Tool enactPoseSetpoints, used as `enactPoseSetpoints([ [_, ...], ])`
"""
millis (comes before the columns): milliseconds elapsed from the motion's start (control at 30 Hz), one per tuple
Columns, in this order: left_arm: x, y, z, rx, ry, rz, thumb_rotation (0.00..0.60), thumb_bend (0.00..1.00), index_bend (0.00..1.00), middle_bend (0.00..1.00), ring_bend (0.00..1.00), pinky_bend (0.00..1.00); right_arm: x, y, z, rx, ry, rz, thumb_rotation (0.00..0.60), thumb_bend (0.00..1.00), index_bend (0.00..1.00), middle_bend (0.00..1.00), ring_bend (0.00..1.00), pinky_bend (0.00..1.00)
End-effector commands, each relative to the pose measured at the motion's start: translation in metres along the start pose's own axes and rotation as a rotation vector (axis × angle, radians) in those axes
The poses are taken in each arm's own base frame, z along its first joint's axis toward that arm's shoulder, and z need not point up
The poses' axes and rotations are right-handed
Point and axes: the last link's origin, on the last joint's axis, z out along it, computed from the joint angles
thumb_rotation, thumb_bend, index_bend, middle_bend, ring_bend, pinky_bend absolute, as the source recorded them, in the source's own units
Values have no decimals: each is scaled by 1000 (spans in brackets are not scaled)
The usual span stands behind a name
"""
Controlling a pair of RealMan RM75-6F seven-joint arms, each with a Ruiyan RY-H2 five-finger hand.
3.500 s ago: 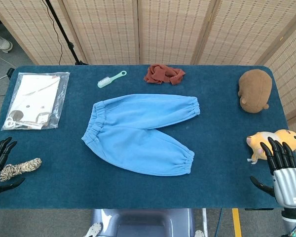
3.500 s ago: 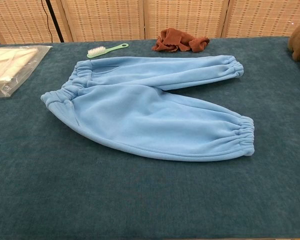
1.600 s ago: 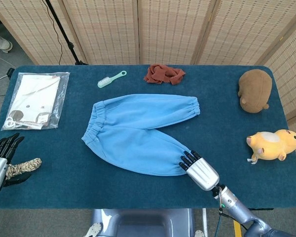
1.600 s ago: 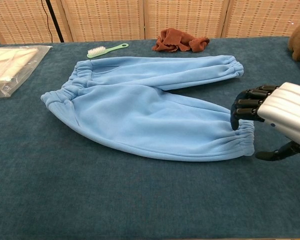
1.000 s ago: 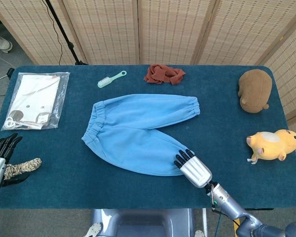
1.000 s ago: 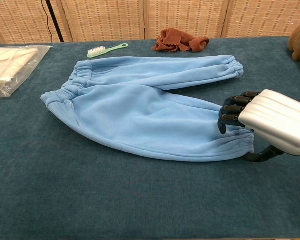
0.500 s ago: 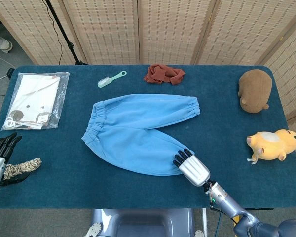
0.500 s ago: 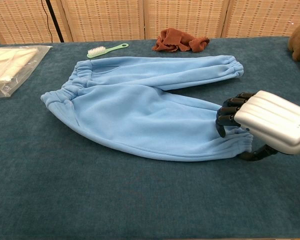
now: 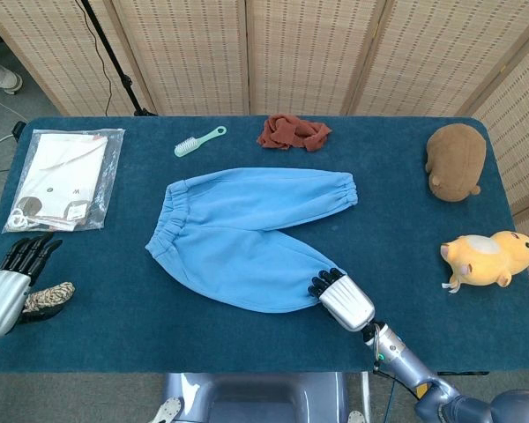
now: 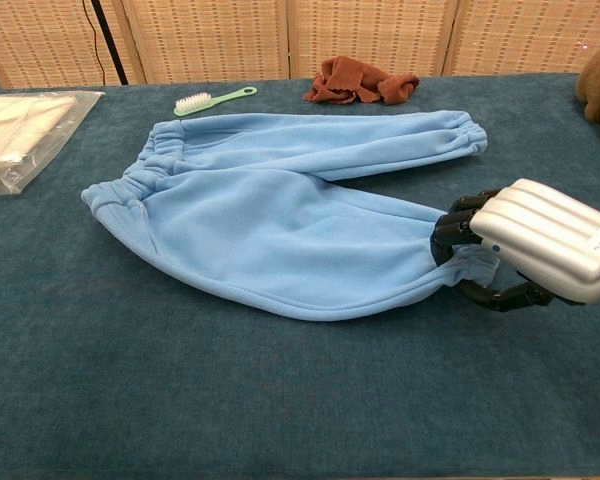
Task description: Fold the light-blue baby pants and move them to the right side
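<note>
Light-blue fleece is filling the middle of the head view: the baby pants (image 9: 247, 238) are lying flat on the dark teal table (image 9: 406, 220), waistband toward the left of the frame, one leg running toward the upper right and the other slanting to the lower right. At that lower cuff the right hand (image 9: 339, 297) is closing its dark fingers (image 9: 323, 281) around the elastic hem, likely because a cuff gives a firm edge to lift for the first fold. In the lower left corner the left hand (image 9: 16, 280) is hovering with fingers spread, holding nothing, just above a bundle of rope (image 9: 48, 297) (apparently waiting its turn). Along the top of the frame a green brush (image 9: 199, 140) and a rust-red cloth (image 9: 293, 132) are sitting, with a bagged garment (image 9: 66, 179) at the upper left. A brown plush (image 9: 456, 161) and a yellow plush (image 9: 487, 258) are occupying the right side, so the folded pants will probably have to land between or near them.

In the chest view the grip is showing more plainly: the cuff is bunching up between the fingers above and the thumb (image 10: 500, 296) curling beneath it, at the right of the frame. The left hand is out of this view.
</note>
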Motion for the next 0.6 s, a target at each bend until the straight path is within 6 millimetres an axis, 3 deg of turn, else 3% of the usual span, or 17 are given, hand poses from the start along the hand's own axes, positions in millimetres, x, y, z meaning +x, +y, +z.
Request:
enactPoseSetpoints([
  [33, -2, 4, 15, -82, -13, 69, 600, 0, 0, 0, 0, 0, 0, -1, -1, -18, -8, 49, 600, 527, 591, 498, 397, 456],
  [267, -13, 12, 46, -242, -62, 169, 600, 0, 0, 0, 0, 25, 1, -1, -2, -42, -11, 102, 600, 527, 597, 506, 402, 459],
  [600, -47, 30, 95, -365, -38, 266, 600, 0, 52, 0, 0, 125, 9, 5, -3, -117, -9, 210, 600, 539, 600, 509, 402, 459],
])
